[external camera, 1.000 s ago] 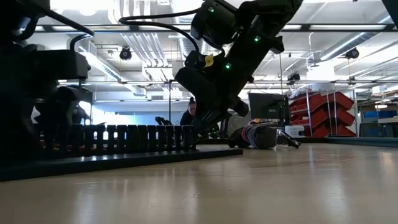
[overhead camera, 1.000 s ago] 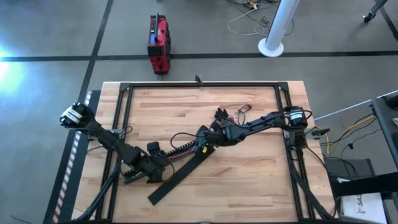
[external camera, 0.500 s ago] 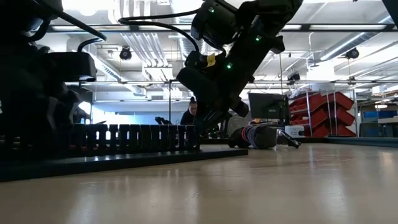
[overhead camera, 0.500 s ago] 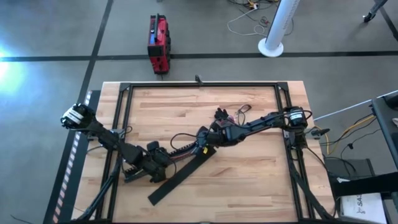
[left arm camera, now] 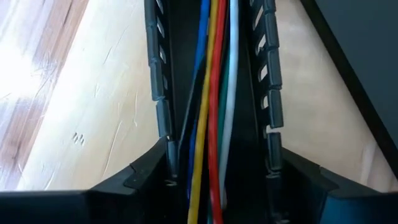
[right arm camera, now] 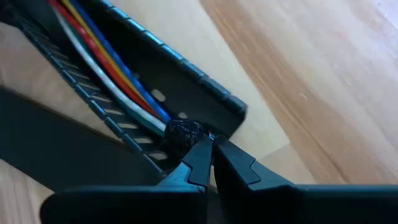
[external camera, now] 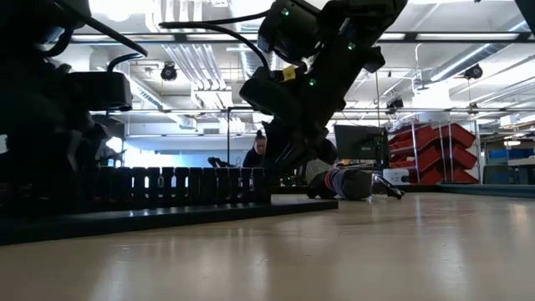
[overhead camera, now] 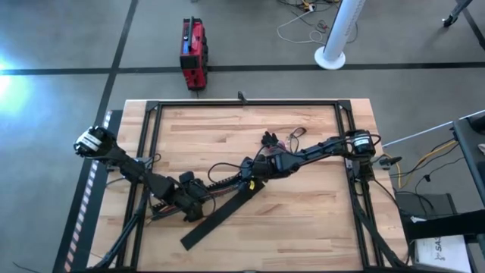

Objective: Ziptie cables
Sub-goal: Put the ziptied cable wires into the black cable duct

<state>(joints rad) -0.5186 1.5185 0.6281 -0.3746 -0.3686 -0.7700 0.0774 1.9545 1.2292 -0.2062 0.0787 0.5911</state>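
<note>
From above, the left gripper (overhead camera: pixel 198 211) and right gripper (overhead camera: pixel 244 182) sit at opposite ends of a slotted black cable duct (overhead camera: pixel 220 184) lying diagonally on the wooden table (overhead camera: pixel 303 227), with a flat black lid strip (overhead camera: pixel 220 216) just beside it. That view does not show what the duct holds.

The wrist views do: the cables (left arm camera: pixel 214 118) run lengthwise inside the duct (left arm camera: pixel 211 74), blue, yellow, red, green and white side by side between its 2 toothed walls. In the right wrist view the same cables (right arm camera: pixel 106 53) end in a dark wrapped knot (right arm camera: pixel 183 132) at the duct's open end (right arm camera: pixel 186 81), and the right gripper (right arm camera: pixel 213 149) has its fingers (right arm camera: pixel 199 158) pressed nearly together, tips touching that knot. The left gripper's fingers (left arm camera: pixel 146 171) stand spread, straddling the duct from outside.

The low view shows a second bundle of wires (external camera: pixel 347 182) resting farther back on the table, and a person (external camera: pixel 259 152) in the room beyond. The ziptie cannot be made out.
</note>
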